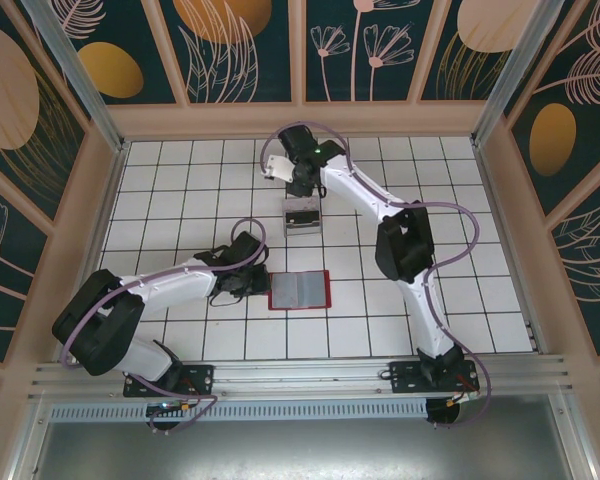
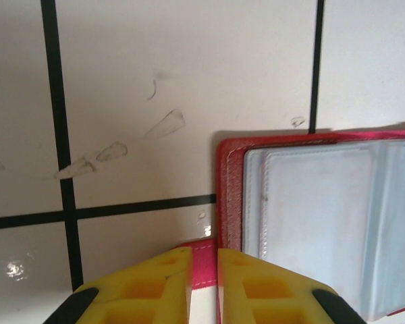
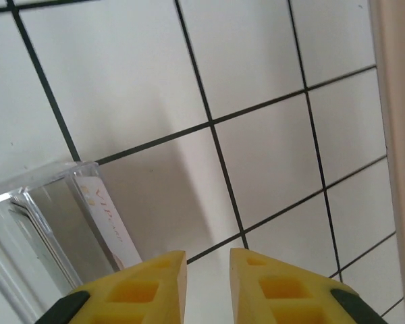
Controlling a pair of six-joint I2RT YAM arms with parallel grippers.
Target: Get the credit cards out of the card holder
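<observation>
The red card holder point(image 1: 299, 290) lies open on the tiles, its grey pockets point(image 2: 324, 223) facing up and bordered in red. My left gripper point(image 1: 256, 284) sits at its left edge. In the left wrist view that gripper point(image 2: 204, 266) is partly open over the holder's thin red tab point(image 2: 204, 263). A pale credit card point(image 3: 109, 226) with printed lettering stands inside a small clear plastic box point(image 3: 34, 229). My right gripper point(image 1: 302, 188) hovers just behind that box point(image 1: 302, 217). Seen from its own wrist camera, this gripper point(image 3: 208, 262) is open with only bare tile between its yellow fingers.
The white tiled floor is enclosed by wooden walls point(image 1: 300, 120) at the back and sides, and a wall edge point(image 3: 398, 135) runs close on the right in the right wrist view. A metal rail point(image 1: 300, 375) carries both arm bases at the front.
</observation>
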